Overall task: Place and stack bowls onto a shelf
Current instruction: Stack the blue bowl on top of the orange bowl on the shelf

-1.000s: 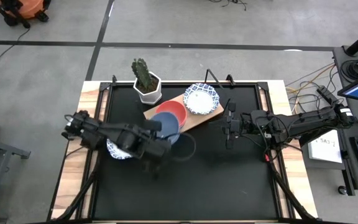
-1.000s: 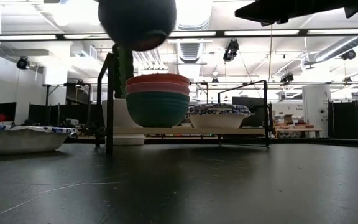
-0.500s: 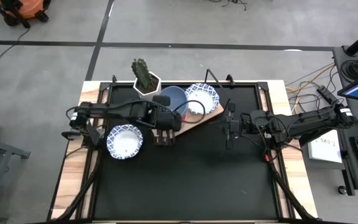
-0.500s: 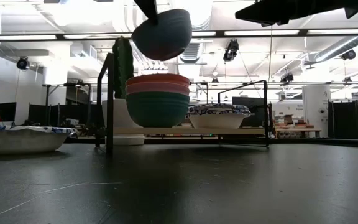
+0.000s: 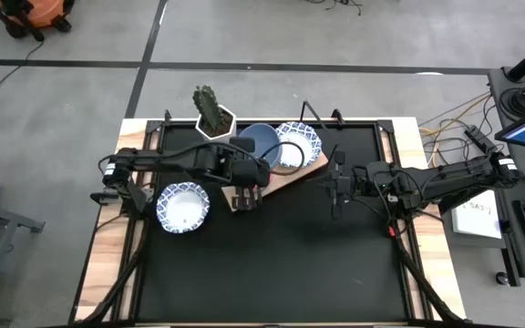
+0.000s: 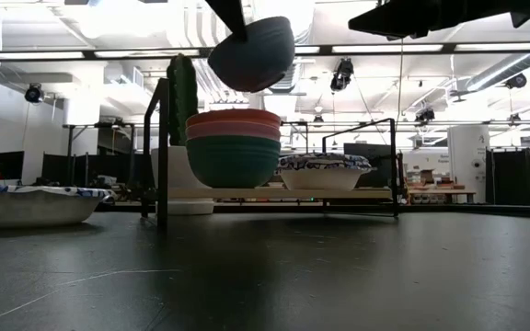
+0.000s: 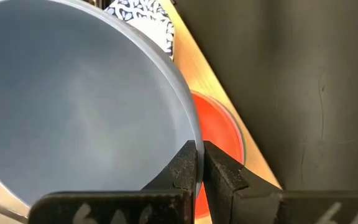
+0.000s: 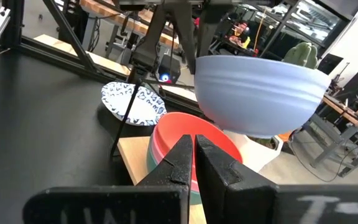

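Presently, my left gripper [image 7: 197, 163] clamped on blue bowl [image 5: 258, 146] rim, aloft over red-topped stack [image 6: 233, 147] on shelf [image 5: 292, 173], right gripper [image 5: 336, 193] closed, empty, at three o'clock.

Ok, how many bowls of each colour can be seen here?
Blue bowl: 1
Red bowl: 1
Pink bowl: 1
Green bowl: 1
Patterned white bowls: 2
Total: 6 seen; any nested inside others are hidden.
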Action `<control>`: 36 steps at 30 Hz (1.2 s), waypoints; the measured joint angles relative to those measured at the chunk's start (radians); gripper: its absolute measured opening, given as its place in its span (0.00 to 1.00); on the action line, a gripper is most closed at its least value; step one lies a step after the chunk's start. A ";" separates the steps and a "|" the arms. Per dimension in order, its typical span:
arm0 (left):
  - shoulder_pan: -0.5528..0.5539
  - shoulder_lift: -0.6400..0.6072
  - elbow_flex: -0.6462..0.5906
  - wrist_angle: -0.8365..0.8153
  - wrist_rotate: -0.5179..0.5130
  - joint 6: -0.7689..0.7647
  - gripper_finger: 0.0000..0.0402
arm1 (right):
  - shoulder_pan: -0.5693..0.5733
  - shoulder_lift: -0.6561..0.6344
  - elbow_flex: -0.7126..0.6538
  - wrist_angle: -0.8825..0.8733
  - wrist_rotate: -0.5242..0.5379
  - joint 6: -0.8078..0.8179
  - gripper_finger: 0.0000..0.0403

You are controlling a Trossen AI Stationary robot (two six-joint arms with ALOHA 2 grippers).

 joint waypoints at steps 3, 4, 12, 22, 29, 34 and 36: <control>0.002 0.000 -0.031 0.018 0.000 0.014 0.00 | 0.000 0.000 0.000 0.000 0.000 -0.001 0.02; 0.003 0.000 -0.041 0.016 0.000 0.016 0.00 | 0.000 0.000 0.000 0.000 0.000 -0.001 0.02; 0.026 0.001 -0.120 0.038 0.001 0.016 0.01 | 0.000 0.000 0.000 0.000 0.000 -0.001 0.02; 0.049 0.001 -0.141 0.054 0.000 0.016 0.03 | 0.000 0.000 0.000 -0.003 0.001 -0.002 0.02; 0.070 0.001 -0.145 0.072 0.000 0.017 0.04 | 0.000 0.000 0.000 -0.003 0.001 -0.002 0.02; 0.077 0.001 -0.145 0.073 0.000 0.017 0.04 | 0.000 0.000 0.000 -0.003 0.001 -0.002 0.02; 0.077 0.001 -0.145 0.074 0.000 0.017 0.04 | 0.000 0.000 0.000 -0.004 0.001 -0.002 0.02</control>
